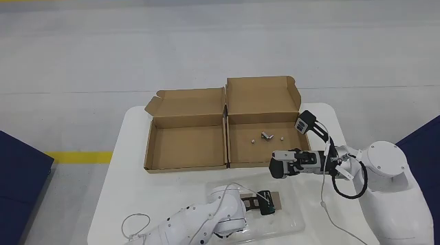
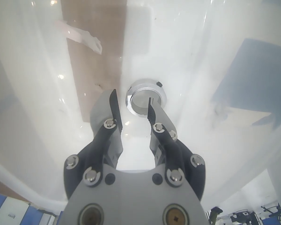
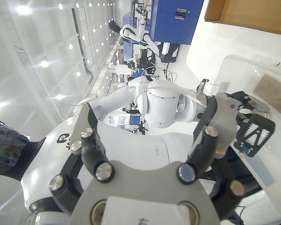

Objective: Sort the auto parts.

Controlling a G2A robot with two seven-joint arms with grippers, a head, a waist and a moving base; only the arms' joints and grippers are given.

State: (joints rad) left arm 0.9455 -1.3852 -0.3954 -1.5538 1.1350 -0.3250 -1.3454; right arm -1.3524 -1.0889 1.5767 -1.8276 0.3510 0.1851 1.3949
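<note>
Top view: the left gripper hangs inside the clear tray at the table's near edge. The right gripper sits just beyond the tray, in front of the right box, where a few small parts lie. The 2 arms are close, so a lift straight toward that box could brush the right gripper. The way toward the left box looks freer.

Left wrist view: the pincer is partly open, 1 finger outside the metal ring and 1 over its bore, straddling the wall without pinching it. The wall is thin and smooth (and round), so an off-centre squeeze could tip the ring or shoot it across the slick tray floor. The brown sheet ends just beside it, and the tray walls hem in sideways moves.

Right wrist view: the right gripper gapes wide, holding nothing, with the tray rim near.
</note>
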